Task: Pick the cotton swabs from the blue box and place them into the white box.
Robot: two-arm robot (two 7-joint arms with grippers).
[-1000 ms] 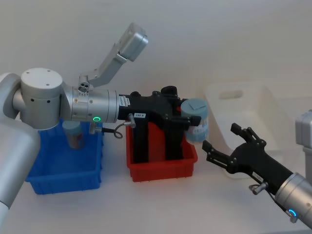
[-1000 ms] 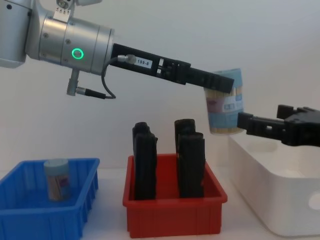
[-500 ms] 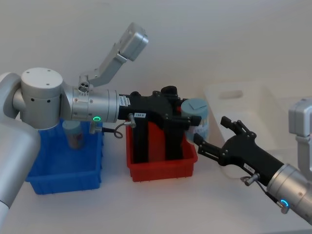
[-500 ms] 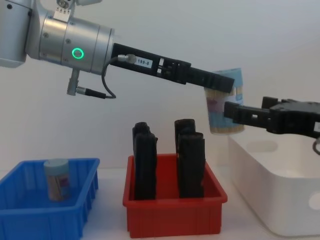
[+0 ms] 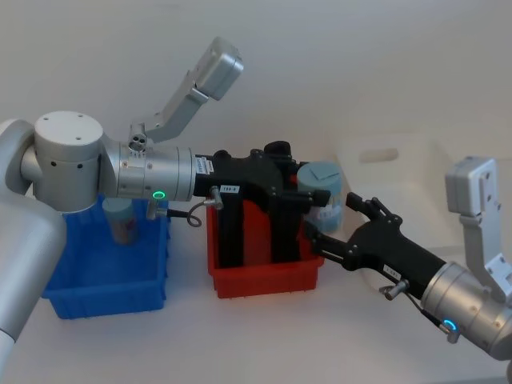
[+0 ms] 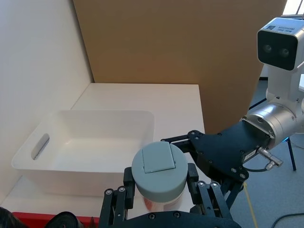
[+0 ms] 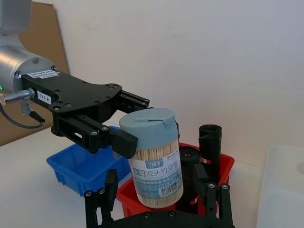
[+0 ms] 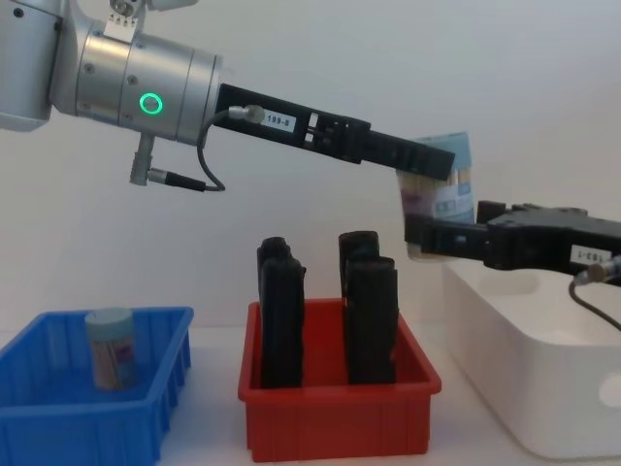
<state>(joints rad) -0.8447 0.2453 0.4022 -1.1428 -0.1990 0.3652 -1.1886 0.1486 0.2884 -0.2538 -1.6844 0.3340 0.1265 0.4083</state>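
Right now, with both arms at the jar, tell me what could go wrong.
The left claw grips the jar near its lid; the right claw stands open around its lower part. If the left releases first, the jar may drop.
The jar hangs near the red bin's right edge, not clearly over the white tub; a drop could land among the black blocks.
The claws sit close and could bump when the right closes.

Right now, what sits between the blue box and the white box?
A red bin holding tall black blocks stands between the blue box and the white box, seen plainly in the chest view.
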